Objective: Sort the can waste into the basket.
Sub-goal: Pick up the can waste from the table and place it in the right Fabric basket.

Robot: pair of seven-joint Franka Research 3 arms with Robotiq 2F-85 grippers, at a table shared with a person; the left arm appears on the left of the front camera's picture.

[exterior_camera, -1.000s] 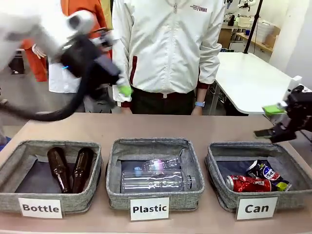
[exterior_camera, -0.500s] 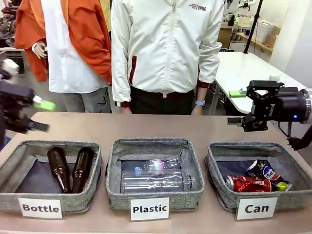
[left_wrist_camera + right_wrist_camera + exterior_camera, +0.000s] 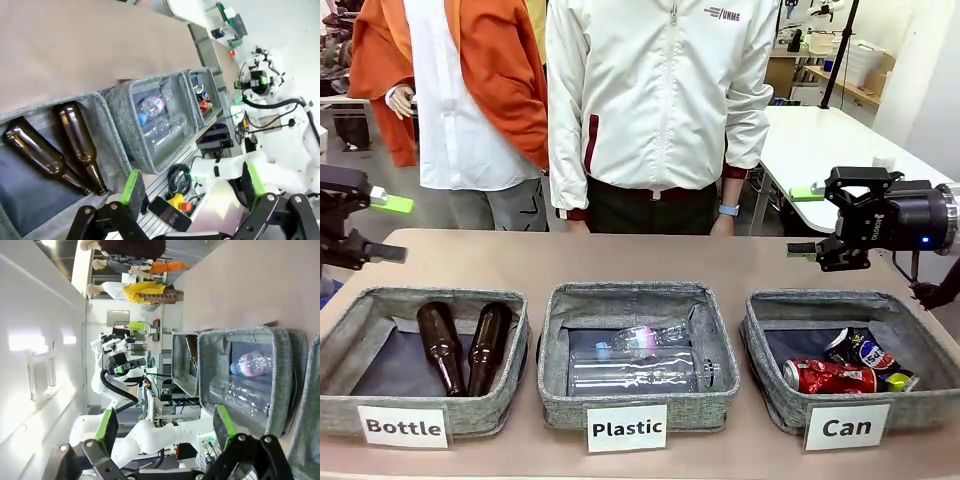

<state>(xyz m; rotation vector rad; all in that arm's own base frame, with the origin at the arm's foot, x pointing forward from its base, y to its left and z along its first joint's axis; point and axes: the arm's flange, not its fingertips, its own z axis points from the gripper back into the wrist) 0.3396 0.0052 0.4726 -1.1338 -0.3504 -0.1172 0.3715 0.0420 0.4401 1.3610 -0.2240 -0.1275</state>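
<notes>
My left gripper and right gripper: jaws wide apart, nothing held, raised above the tabletop's left and right edges. Red can and dark can lie touching in the "Can" basket, at the front right corner.

The front view looks across the counter from the robot's side, three baskets along the lower frame. Both wrist views are rolled sideways, each looking past its own gripper from the counter's end. All three share the "Plastic" basket.
</notes>
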